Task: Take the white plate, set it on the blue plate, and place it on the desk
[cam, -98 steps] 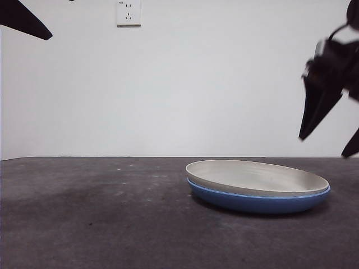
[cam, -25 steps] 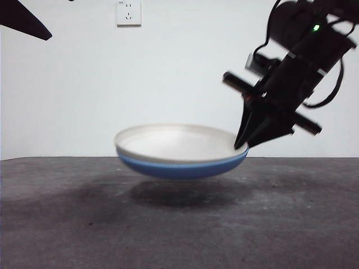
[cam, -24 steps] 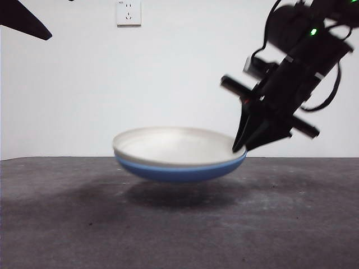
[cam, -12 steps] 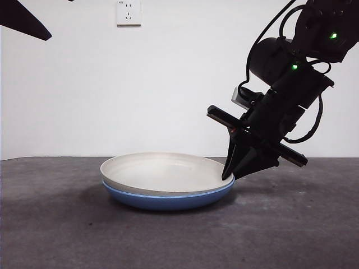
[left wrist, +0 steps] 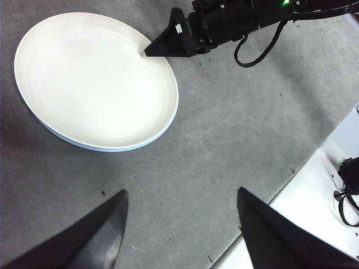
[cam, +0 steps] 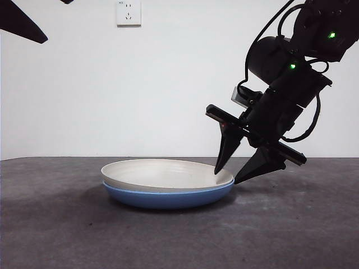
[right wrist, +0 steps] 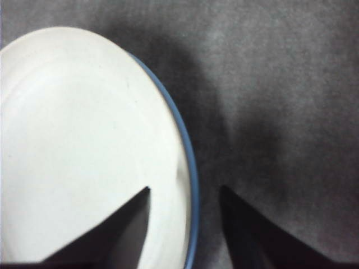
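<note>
The white plate (cam: 162,170) lies nested on the blue plate (cam: 168,199), and the stack rests on the dark grey desk (cam: 67,224) at the middle. My right gripper (cam: 226,177) is open at the stack's right rim, one jaw above the white plate and one outside the rim. The right wrist view shows the white plate (right wrist: 78,140), the blue plate's rim (right wrist: 188,151) and the open right gripper (right wrist: 185,189) on either side of that rim. My left gripper (left wrist: 182,192) is open and empty, high above the desk; its view shows the white plate (left wrist: 92,78).
A wall outlet (cam: 128,12) sits on the white wall behind. The left arm shows only as a black tip (cam: 22,22) at the top left. The left wrist view shows a white ledge (left wrist: 314,207) beyond the desk's edge.
The right gripper carried the stacked plates down and to the left onto the desk. It was shut on their rim half a second ago and has now opened and let go.
</note>
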